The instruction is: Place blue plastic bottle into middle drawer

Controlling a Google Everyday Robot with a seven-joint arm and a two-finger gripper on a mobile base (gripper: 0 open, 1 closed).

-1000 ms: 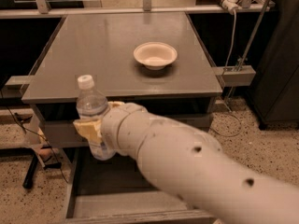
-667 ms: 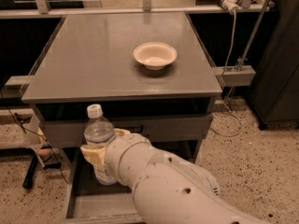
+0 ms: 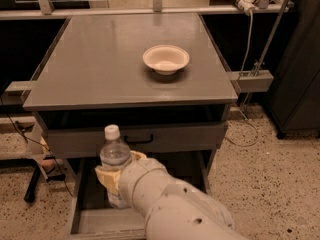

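Observation:
The blue plastic bottle (image 3: pixel 114 156), clear with a white cap, stands upright in my gripper (image 3: pixel 116 176), whose cream fingers (image 3: pixel 105 175) are shut around its body. It hangs over the open middle drawer (image 3: pixel 82 204), a grey tray pulled out below the cabinet, near the drawer's left half. My white arm fills the lower middle of the view and hides much of the drawer floor.
A shallow cream bowl (image 3: pixel 166 59) sits on the grey cabinet top (image 3: pixel 100 69). A closed drawer front with a small black handle (image 3: pixel 142 139) is just behind the bottle. Speckled floor lies to the right; a dark cabinet (image 3: pixel 300 69) stands at far right.
My arm has lowered the bottle from the level of the cabinet top's front edge down to in front of the upper drawer, over the open drawer, and shifted it slightly right.

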